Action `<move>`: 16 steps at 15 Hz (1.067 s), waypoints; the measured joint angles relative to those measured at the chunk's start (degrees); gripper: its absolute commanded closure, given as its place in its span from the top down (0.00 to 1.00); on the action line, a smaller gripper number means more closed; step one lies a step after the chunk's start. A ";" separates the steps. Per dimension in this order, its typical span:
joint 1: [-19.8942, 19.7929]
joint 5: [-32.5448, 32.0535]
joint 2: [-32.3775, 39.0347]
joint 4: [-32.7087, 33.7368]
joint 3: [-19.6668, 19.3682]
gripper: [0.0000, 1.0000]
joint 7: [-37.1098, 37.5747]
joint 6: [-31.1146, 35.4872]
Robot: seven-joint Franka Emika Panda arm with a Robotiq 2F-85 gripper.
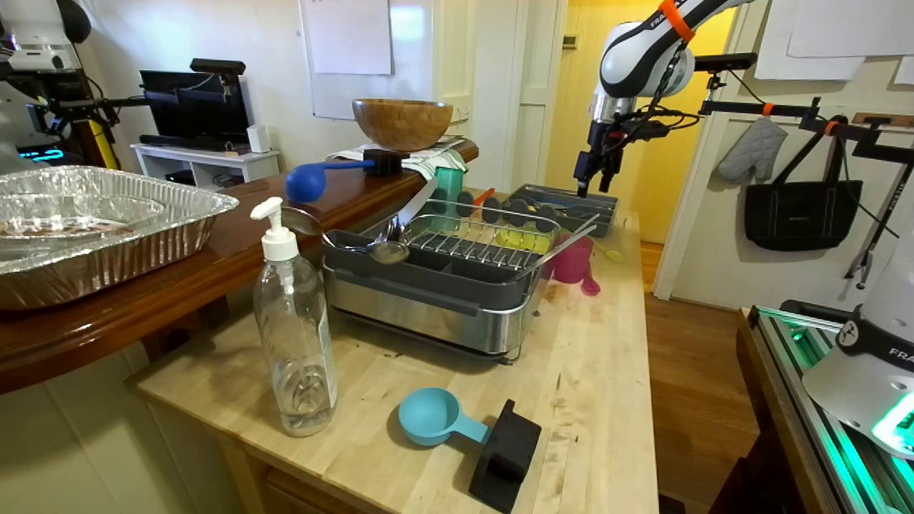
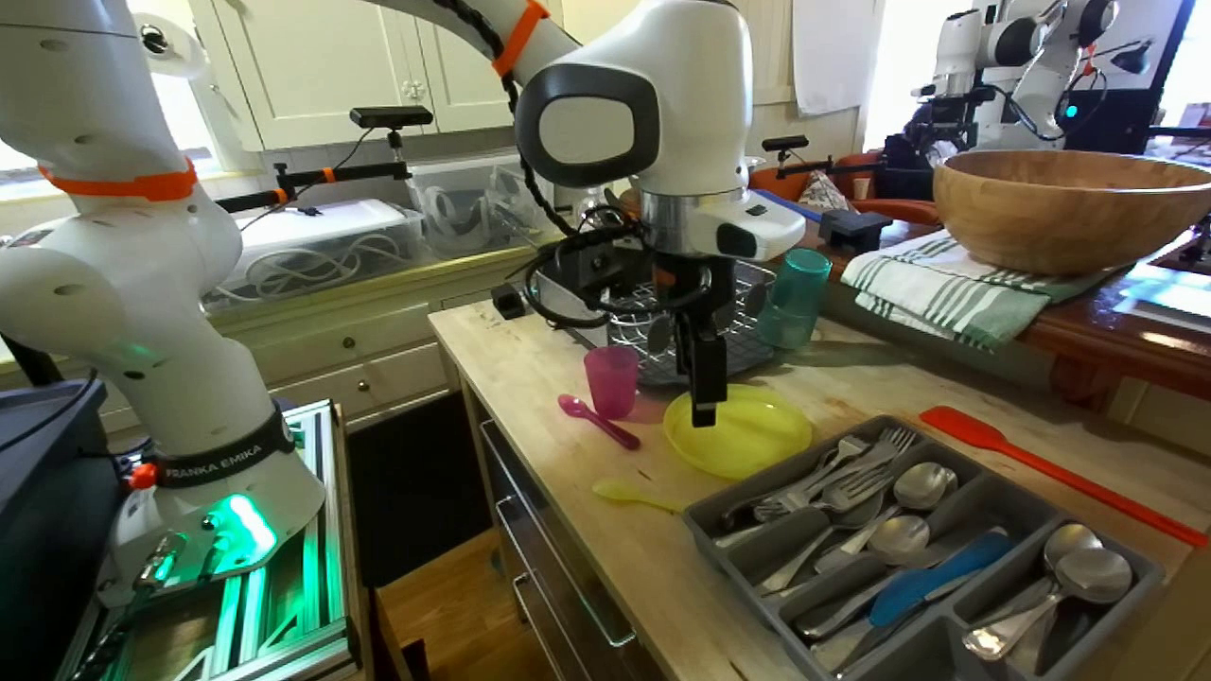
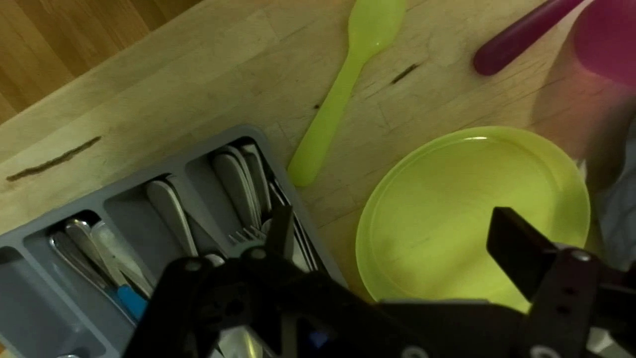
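in the wrist view we find the end effector [image 3: 392, 219] released, its 2 fingers [image 3: 519, 248] spread wide apart. it hangs above the tabletop [image 3: 223, 89]; from this angle 1 finger overlaps the cutlery tray [image 3: 136, 216] and the other overlaps the yellow plate [image 3: 462, 199]. the plate lies on the tabletop just beside the tray, with a narrow strip of wood showing between them. inside the grey tray we make out forks [image 2: 861, 487], spoons [image 2: 903, 541] and a blue-handled utensil [image 2: 932, 575], spread over several compartments. near the tray's corner we spot the yellow-green spoon [image 3: 338, 107], its handle end just beside the rim; we cannot tell whether they touch. farther along, the magenta spoon [image 2: 604, 426] lies next to the pink cup [image 2: 612, 381], which stands upright. the red spatula [image 2: 1069, 476] rests on the tabletop close to the tray. in both exterior views we see the dish rack [image 1: 428, 314], with the green tumbler [image 2: 799, 295] at its edge, and the wooden bowl [image 1: 403, 125] on the striped towel [image 2: 937, 286] atop the dark counter [image 1: 143, 310]. at the tabletop's far end from the tray, in an exterior view, we see the clear pump bottle [image 1: 296, 335] standing upright and, near it, the light blue measuring cup [image 1: 432, 417], whose handle runs to the black block [image 1: 510, 450]. the foil pan [image 1: 143, 250] sits on the counter too.
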 measured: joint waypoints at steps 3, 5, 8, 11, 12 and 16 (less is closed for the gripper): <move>-0.41 -0.02 -1.31 0.00 -0.04 1.00 -5.97 -2.52; -0.58 -0.13 -2.12 0.00 -0.11 1.00 -8.76 -4.08; -0.64 -0.31 -2.86 0.00 -0.19 1.00 -11.28 -5.33; -0.64 -0.37 -3.09 0.00 -0.20 1.00 -12.10 -5.82; -0.64 -0.37 -3.09 0.00 -0.20 1.00 -12.21 -5.83; -0.64 -0.39 -3.09 0.00 -0.20 1.00 -12.27 -5.86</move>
